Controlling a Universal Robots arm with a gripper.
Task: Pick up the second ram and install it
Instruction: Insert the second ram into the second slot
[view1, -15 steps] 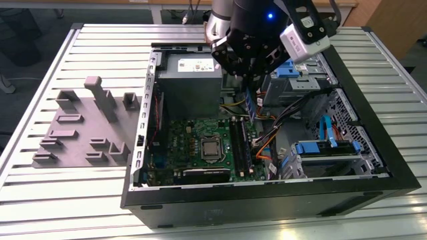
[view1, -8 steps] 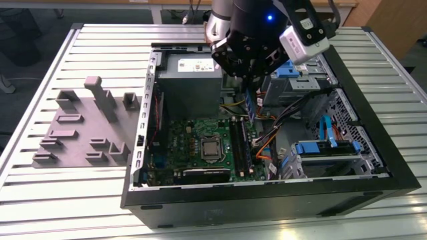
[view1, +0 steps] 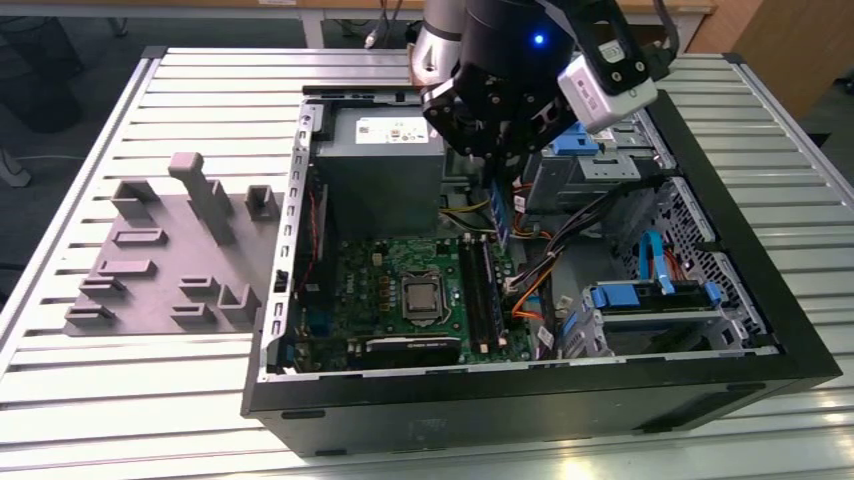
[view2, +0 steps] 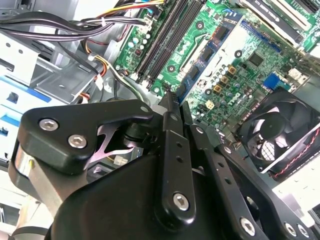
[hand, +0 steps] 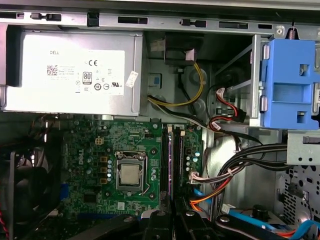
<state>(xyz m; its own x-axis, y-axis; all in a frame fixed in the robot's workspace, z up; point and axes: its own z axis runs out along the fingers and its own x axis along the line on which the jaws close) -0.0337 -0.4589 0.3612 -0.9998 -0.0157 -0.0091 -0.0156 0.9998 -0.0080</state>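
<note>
Motherboard (hand: 95, 150): dark green, speckled with silver and gold parts. Memory slots (hand: 164, 160): black. Power supply (hand: 75, 70): grey metal with a white label. Drive bracket (hand: 290, 85): bright blue. Case (view1: 534, 405): black. Fixture tray (view1: 174, 260): plain grey. Table (view1: 134, 400): silver, ribbed in parallel slats. Gripper (view2: 176, 100): matt black with silver screw heads. Cable (hand: 197, 82): yellow.

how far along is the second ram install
Done, it seems: the grey fixture tray carries no stick, so pickup looks over. In hand: the gripper hangs inside the case over the memory slots. Left: seating; it holds the second ram.
</note>
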